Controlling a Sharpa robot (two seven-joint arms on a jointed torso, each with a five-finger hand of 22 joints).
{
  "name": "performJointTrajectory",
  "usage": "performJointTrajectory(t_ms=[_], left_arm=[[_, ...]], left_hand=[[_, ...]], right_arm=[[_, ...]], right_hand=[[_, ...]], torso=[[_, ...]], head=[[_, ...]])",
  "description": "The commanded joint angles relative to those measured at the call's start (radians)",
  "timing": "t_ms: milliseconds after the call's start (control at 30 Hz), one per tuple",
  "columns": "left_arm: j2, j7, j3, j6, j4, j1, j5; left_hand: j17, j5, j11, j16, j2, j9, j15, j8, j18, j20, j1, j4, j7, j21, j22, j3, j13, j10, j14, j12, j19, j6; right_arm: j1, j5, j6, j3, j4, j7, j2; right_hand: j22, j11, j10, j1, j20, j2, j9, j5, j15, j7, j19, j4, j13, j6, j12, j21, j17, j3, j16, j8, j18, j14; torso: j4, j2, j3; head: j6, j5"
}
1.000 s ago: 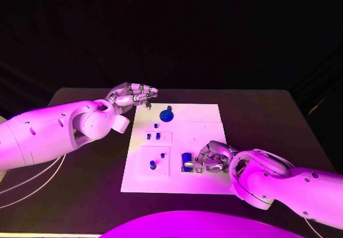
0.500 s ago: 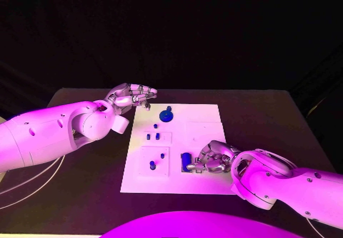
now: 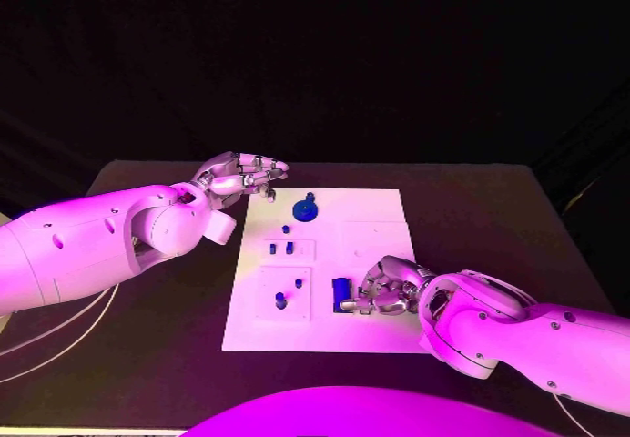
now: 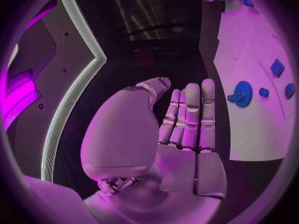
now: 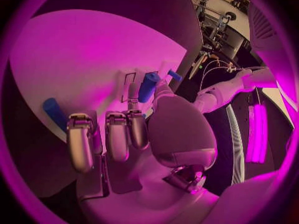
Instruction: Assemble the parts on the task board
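The right hand [image 3: 382, 289] hovers above the near right part of the white board [image 3: 374, 228], fingers curled against an upright blue peg [image 3: 341, 293]; whether they actually clamp it I cannot tell. The left hand [image 3: 244, 175] hovers just off the board's far left corner, fingers together and bent, holding nothing. A blue gear [image 3: 306, 212] sits near the far edge, with small blue pieces [image 3: 279, 248] in the recesses down the left side. Bare black table [image 3: 499, 218] flanks the board on both sides.
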Motion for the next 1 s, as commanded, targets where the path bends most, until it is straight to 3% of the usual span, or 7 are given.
performJointTrajectory(t_ms=[33,233,533,667,800,900,1000], left_arm=[[0.001,0.003,0.000,0.015,0.002,0.000,0.006],[0.000,0.001,0.000,0.016,0.002,0.000,0.006],[0.000,0.001,0.000,0.016,0.001,0.000,0.006],[0.001,0.002,0.000,0.015,0.001,0.000,0.006],[0.003,0.011,0.000,0.010,0.000,0.000,0.006],[0.004,0.018,0.000,0.006,-0.001,0.000,0.009],[0.005,0.025,-0.001,0.002,-0.001,-0.001,0.011]], left_hand=[[-0.001,0.001,0.002,-0.001,0.000,0.001,0.000,0.003,0.006,0.002,-0.006,0.008,0.001,-0.005,-0.002,0.001,-0.002,-0.009,-0.003,0.004,0.003,-0.004],[-0.001,0.001,0.002,-0.001,0.000,0.001,0.000,0.003,0.006,0.002,-0.006,0.008,0.001,-0.005,-0.002,0.001,-0.002,-0.009,-0.003,0.004,0.003,-0.004],[-0.001,0.001,0.002,-0.001,0.000,0.001,0.000,0.003,0.006,0.002,-0.006,0.008,0.001,-0.005,-0.002,0.001,-0.002,-0.009,-0.003,0.004,0.003,-0.004],[-0.001,0.001,0.002,-0.001,0.000,0.001,0.000,0.003,0.006,0.002,-0.006,0.008,0.001,-0.005,-0.002,0.001,-0.002,-0.009,-0.003,0.004,0.003,-0.004],[-0.001,0.001,0.002,-0.001,0.000,0.001,0.000,0.003,0.006,0.002,-0.006,0.008,0.001,-0.005,-0.002,0.001,-0.002,-0.009,-0.003,0.004,0.003,-0.004],[-0.001,0.001,0.002,0.000,0.001,0.002,0.000,0.004,0.006,0.003,-0.006,0.008,0.001,-0.007,-0.003,0.001,-0.002,-0.010,-0.003,0.005,0.003,-0.004],[-0.001,0.000,0.002,0.000,0.001,0.002,0.000,0.004,0.006,0.003,-0.006,0.008,0.001,-0.007,-0.003,0.001,-0.002,-0.009,-0.003,0.005,0.003,-0.004]], right_arm=[[0.000,-0.031,0.008,0.001,-0.006,-0.007,0.002],[0.000,-0.029,0.015,0.001,-0.004,0.002,0.001],[-0.001,-0.026,0.009,0.001,0.006,0.015,-0.002],[-0.001,-0.033,-0.036,0.001,0.010,0.025,-0.015],[0.003,-0.009,-0.126,0.004,0.027,0.083,-0.060],[0.019,0.058,-0.158,0.006,0.039,0.166,-0.099],[0.043,0.128,-0.156,0.007,0.057,0.234,-0.152]], right_hand=[[0.263,-0.005,0.061,0.005,-0.007,0.009,-0.001,0.005,-0.008,-0.002,0.103,-0.002,0.201,-0.001,0.000,0.004,0.220,0.004,0.005,0.005,-0.014,0.097],[0.263,-0.006,0.062,0.056,-0.008,-0.013,-0.007,0.006,-0.009,-0.002,0.103,-0.011,0.202,-0.002,-0.001,0.004,0.220,0.017,0.005,0.003,-0.014,0.097],[0.263,-0.005,0.062,0.077,-0.008,-0.040,-0.011,0.006,-0.009,-0.002,0.103,-0.005,0.202,0.000,0.000,0.004,0.220,0.030,0.005,0.002,-0.014,0.097],[0.263,-0.005,0.062,0.074,-0.008,-0.041,-0.012,0.006,-0.009,-0.001,0.103,-0.001,0.202,0.001,-0.001,0.004,0.217,0.033,0.004,0.002,-0.014,0.096],[0.263,0.000,0.062,0.061,-0.006,-0.052,-0.020,0.006,-0.005,0.005,0.103,0.003,0.203,-0.014,0.000,0.004,0.209,0.042,0.000,-0.010,-0.014,0.095],[0.263,0.004,0.058,0.059,-0.004,-0.059,-0.023,0.006,-0.002,0.010,0.103,0.002,0.199,-0.023,-0.009,0.004,0.204,0.049,-0.002,-0.016,-0.014,0.094],[0.263,0.017,0.052,0.080,0.005,-0.059,-0.034,0.006,0.009,0.025,0.103,-0.001,0.196,-0.057,-0.017,0.004,0.197,0.068,-0.006,-0.038,-0.014,0.092]], torso=[[0.0002,0.000,-0.0001],[-0.0003,0.000,0.0001],[-0.0013,0.000,0.0004],[-0.0014,-0.001,0.0001],[-0.0017,-0.001,-0.0001],[-0.0027,-0.002,-0.0002],[-0.0027,-0.002,-0.0002]], head=[[-0.001,0.000],[-0.003,0.001],[-0.006,0.001],[-0.003,-0.001],[0.000,-0.006],[0.003,-0.008],[0.005,-0.017]])
